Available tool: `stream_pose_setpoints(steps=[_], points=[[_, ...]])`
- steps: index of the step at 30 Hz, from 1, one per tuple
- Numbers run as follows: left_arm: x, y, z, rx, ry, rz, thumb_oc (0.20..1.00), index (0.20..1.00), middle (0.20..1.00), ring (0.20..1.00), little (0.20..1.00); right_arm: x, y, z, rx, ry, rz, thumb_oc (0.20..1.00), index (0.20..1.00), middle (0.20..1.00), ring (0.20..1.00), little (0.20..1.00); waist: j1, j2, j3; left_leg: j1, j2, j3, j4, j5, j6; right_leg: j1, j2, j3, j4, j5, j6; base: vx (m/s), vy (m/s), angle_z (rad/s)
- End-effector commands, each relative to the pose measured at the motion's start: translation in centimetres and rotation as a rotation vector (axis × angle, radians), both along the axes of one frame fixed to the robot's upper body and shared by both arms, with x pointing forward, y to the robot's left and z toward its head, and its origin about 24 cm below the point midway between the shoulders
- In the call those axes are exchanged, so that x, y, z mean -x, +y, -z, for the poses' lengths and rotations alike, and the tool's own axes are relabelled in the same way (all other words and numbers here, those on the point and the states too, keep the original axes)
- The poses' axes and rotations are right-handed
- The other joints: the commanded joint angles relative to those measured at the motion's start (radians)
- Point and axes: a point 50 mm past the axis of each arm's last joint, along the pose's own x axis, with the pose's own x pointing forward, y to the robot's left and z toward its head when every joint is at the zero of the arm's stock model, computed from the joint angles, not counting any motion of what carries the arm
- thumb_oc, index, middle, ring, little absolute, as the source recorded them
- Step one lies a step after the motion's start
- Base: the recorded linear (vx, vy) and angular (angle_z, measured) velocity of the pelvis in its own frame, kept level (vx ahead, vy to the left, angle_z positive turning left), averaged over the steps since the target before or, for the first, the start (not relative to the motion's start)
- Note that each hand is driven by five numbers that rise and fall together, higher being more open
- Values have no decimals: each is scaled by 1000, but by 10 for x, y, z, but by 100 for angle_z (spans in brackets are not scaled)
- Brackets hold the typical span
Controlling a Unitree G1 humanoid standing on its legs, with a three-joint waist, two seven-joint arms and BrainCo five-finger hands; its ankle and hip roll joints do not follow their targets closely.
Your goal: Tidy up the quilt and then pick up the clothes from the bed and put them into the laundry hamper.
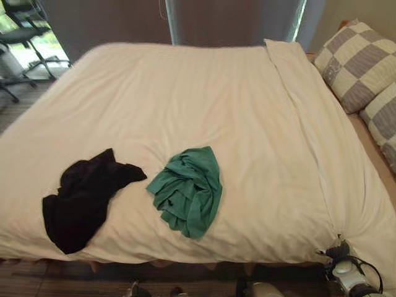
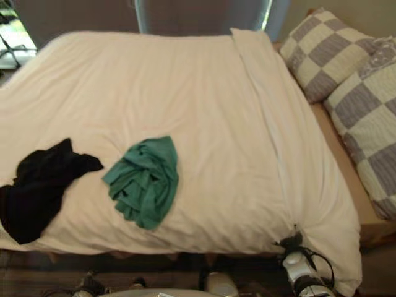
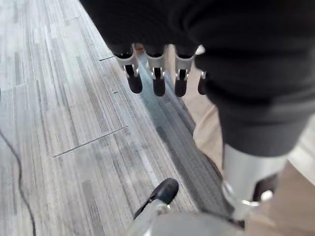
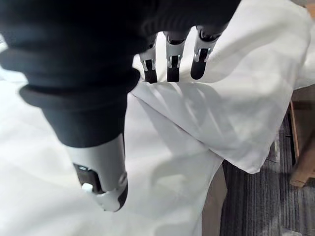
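The right hand (image 4: 170, 61) rests with relaxed, empty fingers on the quilt's (image 1: 198, 111) near right corner (left hand (image 3: 155, 73) hangs slack above the floor), with green garment (image 1: 189, 190) and black garment (image 1: 83, 198) lying leftward along the bed's near edge.

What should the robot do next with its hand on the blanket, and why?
Probably smooth that corner out. The right hand rests straight fingers on the quilt at its near right corner, which is bunched into folds while the rest lies flat. The green garment and black garment can wait.
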Motion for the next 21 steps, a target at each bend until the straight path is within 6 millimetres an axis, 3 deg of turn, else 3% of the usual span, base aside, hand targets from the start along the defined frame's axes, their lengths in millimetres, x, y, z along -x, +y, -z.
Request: stream_pose_setpoints(steps=[1, 2, 3, 4, 5, 6, 7, 8, 10, 11, 12, 13, 14, 15, 16, 17, 18, 19, 20, 21], points=[[-54, -12, -13, 30, -198, -24, 1000, 1000, 1000, 1000, 1000, 19, 71, 37, -219, 168, -143, 1000, 1000, 1000, 1000, 1000, -29, 5, 106, -134, -82, -26, 170, -133, -7, 66, -108, -29, -212, 80, 122, -54, 181, -21], [-53, -13, -13, 31, -198, -24, 1000, 1000, 1000, 1000, 1000, 19, 71, 37, -218, 169, -142, 1000, 1000, 1000, 1000, 1000, -28, 7, 108, -132, -79, -27, 173, -138, -8, 70, -106, -29, -213, 80, 122, -34, 369, -12], [-51, -15, -12, 31, -186, -2, 1000, 1000, 1000, 1000, 1000, 18, 69, 36, -212, 166, -139, 1000, 1000, 1000, 1000, 1000, -38, 17, 93, -96, -4, -17, 108, -151, 1, 66, -141, -26, -221, 89, 149, 39, 285, -6], [-48, -16, -11, 32, -177, 5, 1000, 1000, 1000, 1000, 1000, 18, 68, 35, -214, 160, -133, 1000, 1000, 1000, 1000, 1000, -43, 20, 79, -70, 30, -3, 63, -166, 14, 63, -157, -20, -225, 89, 162, 75, 689, -15], [-44, -17, -9, 22, -165, 22, 1000, 1000, 1000, 1000, 1000, 16, 66, 33, -223, 139, -123, 1000, 1000, 1000, 1000, 1000, -51, 28, 47, -27, 128, -23, -90, -125, 17, 46, -208, -1, -235, 110, 208, 69, 499, -20], [-43, -17, -9, 23, -164, 22, 1000, 1000, 1000, 1000, 1000, 17, 66, 33, -223, 140, -123, 1000, 1000, 1000, 1000, 1000, -50, 29, 47, -17, 129, -20, -102, -121, 15, 50, -207, -1, -235, 108, 208, 63, 802, -21], [-44, -18, -9, 18, -165, 20, 1000, 1000, 1000, 1000, 1000, 16, 62, 31, -230, 110, -103, 1000, 1000, 1000, 1000, 1000, -52, 31, 32, -6, 222, -80, -199, -52, -15, 36, -257, 23, -241, 116, 251, 30, 396, -6], [-43, -18, -8, 19, -165, 21, 1000, 1000, 1000, 1000, 1000, 17, 62, 31, -230, 111, -103, 1000, 1000, 1000, 1000, 1000, -52, 32, 33, 1, 224, -79, -208, -49, -17, 40, -255, 21, -241, 114, 251, 18, 581, 4], [-43, -19, -8, 13, -161, 35, 1000, 1000, 1000, 1000, 1000, 23, 54, 31, -224, 114, -79, 1000, 1000, 1000, 1000, 1000, -52, 37, 20, 18, 290, -111, -265, 8, -50, 42, -293, 28, -250, 133, 277, -21, 561, 21], [-43, -21, -7, 7, -140, 86, 1000, 1000, 1000, 1000, 1000, 30, 47, 32, -224, 135, -47, 1000, 1000, 1000, 1000, 1000, -59, 37, 5, 43, 299, -94, -270, -38, -50, 29, -334, 22, -244, 167, 277, -45, 564, 26], [-43, -21, -7, 7, -140, 86, 1000, 1000, 1000, 1000, 1000, 30, 47, 32, -224, 135, -47, 1000, 1000, 1000, 1000, 1000, -59, 37, 5, 44, 298, -94, -270, -38, -50, 29, -334, 23, -244, 167, 277, -51, 679, 20], [-50, -20, -10, 5, -151, 110, 1000, 1000, 1000, 1000, 1000, 38, 49, 37, -231, 174, -39, 1000, 1000, 1000, 1000, 1000, -55, 4, 13, 17, 251, -96, -208, -122, -50, 18, -395, 19, -239, 270, 277, -62, 378, 15], [-52, -15, -11, -7, -147, 102, 1000, 1000, 1000, 1000, 1000, 38, 53, 39, -239, 192, -40, 1000, 1000, 1000, 1000, 1000, -47, -19, 25, 21, 229, -83, -189, -159, -50, -14, -419, 3, -221, 345, 277, -62, 379, 15], [-52, -15, -12, -7, -147, 102, 1000, 1000, 1000, 1000, 1000, 38, 53, 39, -239, 192, -40, 1000, 1000, 1000, 1000, 1000, -46, -19, 25, 21, 228, -83, -188, -159, -50, -15, -419, 4, -221, 345, 277, -186, 333, 5], [-54, -4, -15, -32, -151, 80, 1000, 1000, 1000, 1000, 1000, 35, 63, 41, -257, 196, -57, 1000, 1000, 1000, 1000, 1000, -16, -35, 47, 42, 195, -18, -162, -195, -36, -50, -476, -165, -193, 389, 277, -140, 270, -8], [-54, -4, -15, -33, -152, 80, 1000, 1000, 1000, 1000, 1000, 34, 63, 41, -257, 196, -58, 1000, 1000, 1000, 1000, 1000, -18, -38, 46, 37, 191, -20, -162, -192, -35, -52, -479, -166, -194, 392, 277, -202, 614, -69], [-48, 4, -15, -42, -139, 58, 1000, 1000, 1000, 1000, 1000, 30, 70, 42, -241, 219, -119, 1000, 1000, 1000, 1000, 1000, 2, -44, 48, 53, 143, 33, -177, -190, 5, -34, -446, -278, -153, 321, 267, -92, 470, -83], [-45, 6, -14, -45, -126, 56, 1000, 1000, 1000, 1000, 1000, 30, 73, 42, -241, 224, -134, 1000, 1000, 1000, 1000, 1000, 2, -46, 50, 59, 124, 40, -190, -185, 17, -29, -405, -266, -133, 285, 260, -90, 471, -104], [-45, 6, -14, -45, -126, 56, 1000, 1000, 1000, 1000, 1000, 30, 73, 42, -241, 224, -134, 1000, 1000, 1000, 1000, 1000, 2, -49, 48, 56, 121, 41, -192, -182, 19, -33, -409, -265, -133, 287, 260, -37, 473, -81], [-38, 8, -12, -48, -85, 93, 1000, 1000, 1000, 1000, 1000, 36, 79, 46, -256, 246, -150, 1000, 1000, 1000, 1000, 1000, -12, -50, 52, 63, 64, 38, -222, -171, 54, -29, -258, -153, -86, 191, 244, -19, 491, -53]])
